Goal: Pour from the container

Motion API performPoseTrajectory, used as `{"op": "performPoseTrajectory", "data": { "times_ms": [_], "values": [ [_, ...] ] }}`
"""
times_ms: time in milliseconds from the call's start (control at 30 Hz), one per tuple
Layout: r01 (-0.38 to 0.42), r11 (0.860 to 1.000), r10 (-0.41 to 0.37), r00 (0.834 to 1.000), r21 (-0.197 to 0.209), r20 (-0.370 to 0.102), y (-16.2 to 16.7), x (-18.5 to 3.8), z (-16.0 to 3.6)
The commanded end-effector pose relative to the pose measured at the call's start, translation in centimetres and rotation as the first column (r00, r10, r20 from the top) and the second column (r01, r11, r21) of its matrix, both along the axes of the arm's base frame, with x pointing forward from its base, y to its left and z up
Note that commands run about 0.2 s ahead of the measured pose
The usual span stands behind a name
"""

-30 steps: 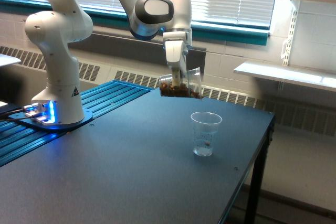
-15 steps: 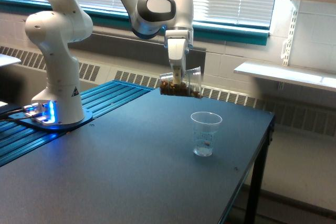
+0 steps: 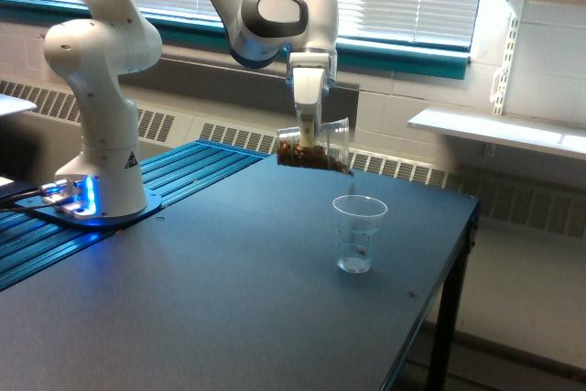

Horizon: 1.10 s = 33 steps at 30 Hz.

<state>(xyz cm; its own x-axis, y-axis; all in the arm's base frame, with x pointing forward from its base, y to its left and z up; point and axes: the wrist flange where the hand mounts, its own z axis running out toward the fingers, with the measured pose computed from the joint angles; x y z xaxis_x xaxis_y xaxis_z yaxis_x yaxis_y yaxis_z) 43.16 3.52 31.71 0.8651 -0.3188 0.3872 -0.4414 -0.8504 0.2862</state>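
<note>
The gripper (image 3: 309, 132) clamps the container (image 3: 314, 146) tipped nearly on its side, rim angled down toward the measuring cup (image 3: 358, 233) below and just beyond it, so the brown contents (image 3: 309, 159) slide out.

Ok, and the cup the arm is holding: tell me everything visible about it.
The container is a small clear plastic cup, tipped nearly on its side with its rim toward the exterior view's right and slightly down. Brown granular contents lie along its lower wall, reaching the lip. The gripper clamps it from the side, jaws shut on its walls. It hangs in the air above the table, up and left of the standing cup.
</note>
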Motion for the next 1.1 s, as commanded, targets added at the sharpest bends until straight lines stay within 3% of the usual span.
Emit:
{"op": "performPoseTrajectory", "data": {
  "times_ms": [33, 633, 667, 700, 767, 967, 1100],
  "values": [
    [-0.014, 1.000, 0.013, 1.000, -0.018, -0.013, 0.7, -0.2, -0.5],
    [-0.023, 0.999, 0.022, 0.999, -0.041, -0.031, 2.2, -0.1, -1.2],
    [-0.017, 0.999, 0.016, 1.000, -0.040, -0.025, 2.0, 0.2, -0.8],
    [-0.034, 0.998, 0.030, 0.998, -0.049, -0.064, 0.0, 1.9, 1.2],
    [-0.037, 0.998, 0.031, 0.994, -0.059, -0.100, -0.2, 2.0, 1.2],
    [-0.031, 0.997, 0.028, 0.998, -0.070, -0.049, 0.4, 3.9, 3.1],
    [-0.028, 0.997, 0.024, 0.998, -0.073, -0.056, 0.5, 3.7, 2.8]
  ]
}}
